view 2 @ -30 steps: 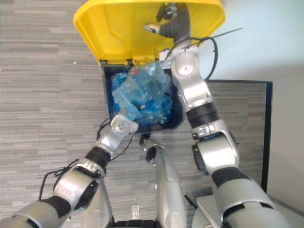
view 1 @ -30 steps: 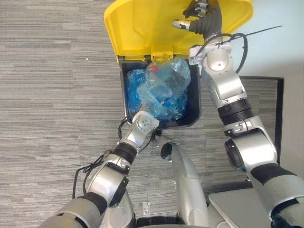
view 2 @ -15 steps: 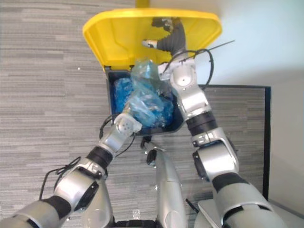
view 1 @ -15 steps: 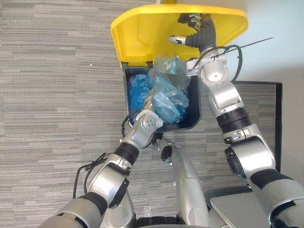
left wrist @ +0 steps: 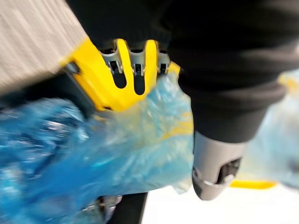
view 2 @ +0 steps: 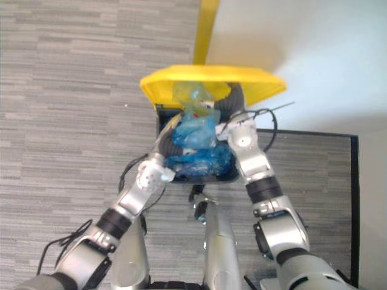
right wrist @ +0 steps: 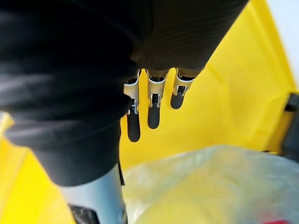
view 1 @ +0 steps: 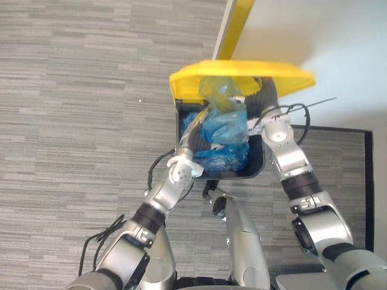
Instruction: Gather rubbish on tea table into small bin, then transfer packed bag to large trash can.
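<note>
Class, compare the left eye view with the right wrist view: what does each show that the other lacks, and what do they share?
The left eye view adds the grey carpet floor, the dark bin below the yellow lid, and the left hand inside the bin at the blue bag. The right wrist view adds the right hand, its fingers straight, close to the lid's underside. Both share the yellow lid and a see-through bag beneath it.

Office-like room: grey striped carpet, pale wall.

bright even light, yellow lid casting soft shadow on pale wall.
</note>
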### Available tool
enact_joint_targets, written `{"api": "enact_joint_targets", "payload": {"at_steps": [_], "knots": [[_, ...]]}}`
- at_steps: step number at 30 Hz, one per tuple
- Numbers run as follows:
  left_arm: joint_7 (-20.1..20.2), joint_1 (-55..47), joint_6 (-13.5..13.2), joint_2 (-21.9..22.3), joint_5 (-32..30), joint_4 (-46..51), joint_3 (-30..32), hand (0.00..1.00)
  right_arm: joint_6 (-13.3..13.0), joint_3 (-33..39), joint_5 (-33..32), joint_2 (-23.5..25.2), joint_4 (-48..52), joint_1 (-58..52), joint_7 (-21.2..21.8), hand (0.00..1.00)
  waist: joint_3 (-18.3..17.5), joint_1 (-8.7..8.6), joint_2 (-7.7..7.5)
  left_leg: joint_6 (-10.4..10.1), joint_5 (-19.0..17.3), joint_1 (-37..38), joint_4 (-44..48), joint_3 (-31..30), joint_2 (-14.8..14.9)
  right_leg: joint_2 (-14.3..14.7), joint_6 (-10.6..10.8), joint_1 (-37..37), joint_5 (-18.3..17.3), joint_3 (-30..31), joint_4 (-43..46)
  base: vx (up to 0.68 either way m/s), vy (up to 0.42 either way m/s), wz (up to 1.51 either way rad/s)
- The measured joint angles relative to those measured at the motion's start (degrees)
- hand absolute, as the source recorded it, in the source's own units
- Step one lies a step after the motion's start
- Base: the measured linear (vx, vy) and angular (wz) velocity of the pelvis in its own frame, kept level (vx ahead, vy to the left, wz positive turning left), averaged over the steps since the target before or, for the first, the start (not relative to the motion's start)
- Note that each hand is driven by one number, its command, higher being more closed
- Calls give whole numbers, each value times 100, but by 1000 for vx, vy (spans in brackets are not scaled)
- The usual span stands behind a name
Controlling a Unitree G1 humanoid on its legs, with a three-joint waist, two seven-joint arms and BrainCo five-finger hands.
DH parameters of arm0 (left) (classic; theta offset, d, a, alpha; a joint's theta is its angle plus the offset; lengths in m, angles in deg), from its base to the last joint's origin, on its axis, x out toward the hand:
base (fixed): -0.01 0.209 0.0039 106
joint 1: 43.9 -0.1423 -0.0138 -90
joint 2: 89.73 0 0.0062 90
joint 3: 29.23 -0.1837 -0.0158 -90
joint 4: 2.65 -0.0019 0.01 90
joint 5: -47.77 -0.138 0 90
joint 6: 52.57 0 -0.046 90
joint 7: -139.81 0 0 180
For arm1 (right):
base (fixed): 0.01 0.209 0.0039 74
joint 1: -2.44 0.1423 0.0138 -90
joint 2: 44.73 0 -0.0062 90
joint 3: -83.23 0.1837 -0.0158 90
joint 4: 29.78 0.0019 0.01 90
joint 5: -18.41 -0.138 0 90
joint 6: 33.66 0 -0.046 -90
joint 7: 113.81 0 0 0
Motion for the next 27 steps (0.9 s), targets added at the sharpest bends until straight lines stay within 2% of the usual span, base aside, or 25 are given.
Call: {"api": "enact_joint_targets", "payload": {"at_steps": [3, 6, 10, 14, 16, 17, 18, 19, 20, 21, 22, 23, 24, 25, 26, 27], "knots": [[174, -823, -112, -161, 368, 41, 266, 0, 6, 9, 65, 8, -591, -346, 119, 0, -21, 54, 32, 2, 36, 359, -177, -1, -22, -8, 91, 295, -64, -4, 3, 10, 2, 5], [358, -1685, -140, -162, 973, -164, 851, 0, 28, 246, 222, 16, -1019, -784, 225, 0, -95, 113, 49, 23, 47, 630, -310, 1, -62, -31, 184, 508, -161, -2, 14, 8, 8, 6], [371, -2142, -129, -149, 1226, -1035, 1354, 0, 63, 438, 414, 227, -1231, -1224, 266, 0, -226, 132, 69, 73, 101, 954, -465, 19, -184, -119, 245, 711, -202, 56, 91, 13, 15, 0], [348, -2293, 35, -123, 1164, -2368, 1803, 0, 55, 441, 670, 690, -1306, -1775, 334, 0, -289, 121, 17, 106, 72, 1327, -425, 200, -321, -192, 319, 900, -182, 290, 165, -60, 63, -19], [340, -2298, 85, -81, 1094, -2643, 1917, 0, 52, 428, 667, 942, -1286, -2087, 362, 0, -335, 82, -16, 124, 56, 1332, -340, 281, -371, -220, 504, 900, -19, 367, 58, -123, 81, -29], [296, -2367, 102, -40, 1075, -2736, 2097, 0, 52, 390, 664, 1164, -1288, -2391, 394, 0, -415, 61, -87, 199, 106, 1369, -465, 337, -439, -178, 735, 1036, 209, 366, -451, -168, 100, -54], [233, -2379, 98, 60, 1055, -2886, 2274, 0, 55, 319, 664, 1372, -1277, -2641, 404, 0, -474, 42, -107, 288, 356, 1521, -869, 545, -293, -187, 770, 1101, -271, 197, -518, -198, 90, -64], [195, -2417, 137, 73, 1051, -2947, 2393, 0, 51, 306, 664, 1523, -1278, -2823, 414, 0, -523, -21, -132, 196, 535, 1622, -1091, 719, -277, -308, 169, 821, -474, 310, 576, -165, 49, -47], [173, -2427, 156, 89, 1051, -2976, 2455, 0, 48, 307, 664, 1586, -1280, -2938, 416, 0, -553, -58, -181, 167, 623, 1675, -1174, 770, -290, -385, 20, 734, -568, 414, 1193, -106, -39, -22], [105, -2538, 237, 140, 1052, -3006, 2510, 0, -22, 329, 686, 1756, -1286, -3505, 437, 0, -770, -121, -215, 129, 793, 1872, -1459, 822, -308, -491, -9, 839, -954, 736, 2605, -77, -53, -7], [104, -2590, 245, 151, 1052, -3005, 2508, 0, -35, 331, 711, 1799, -1300, -3695, 440, 0, -888, -129, -256, 103, 845, 1889, -1542, 821, -314, -509, 20, 940, -1045, 803, 2783, -46, -79, -5], [99, -2675, 243, 167, 1055, -2997, 2519, 0, -62, 343, 838, 1863, -1349, -3994, 441, 0, -1089, -145, -363, 65, 905, 1887, -1653, 836, -349, -571, 74, 1204, -1083, 917, 2891, 22, -127, -5], [97, -2697, 240, 182, 1056, -2989, 2537, 0, -109, 443, 933, 1942, -1469, -4258, 440, 0, -1249, -129, -494, 61, 895, 1822, -1650, 849, -378, -534, 289, 1494, -1313, 1054, 2537, -15, -168, -30], [100, -2634, 277, 339, 1063, -3045, 2685, 0, -118, 677, 1071, 1963, -1889, -4319, 415, 0, -1336, -139, -414, 53, 949, 1746, -1796, 859, -283, -132, 496, 1818, -1595, 1116, 1596, -33, -163, -72], [107, -2618, 287, 518, 1060, -3130, 2742, 0, -115, 895, 1109, 1935, -2262, -4332, 359, 0, -1472, -101, -369, 235, 1124, 1715, -2148, 892, -316, 103, 303, 2007, -1655, 1184, 631, -56, -102, -84], [105, -2591, 286, 552, 1061, -3154, 2740, 0, -117, 968, 1110, 1905, -2417, -4306, 340, 0, -1478, -99, -332, 281, 1205, 1727, -2301, 910, -313, 164, 47, 2041, -1567, 1189, 337, -64, -39, -73]]}}
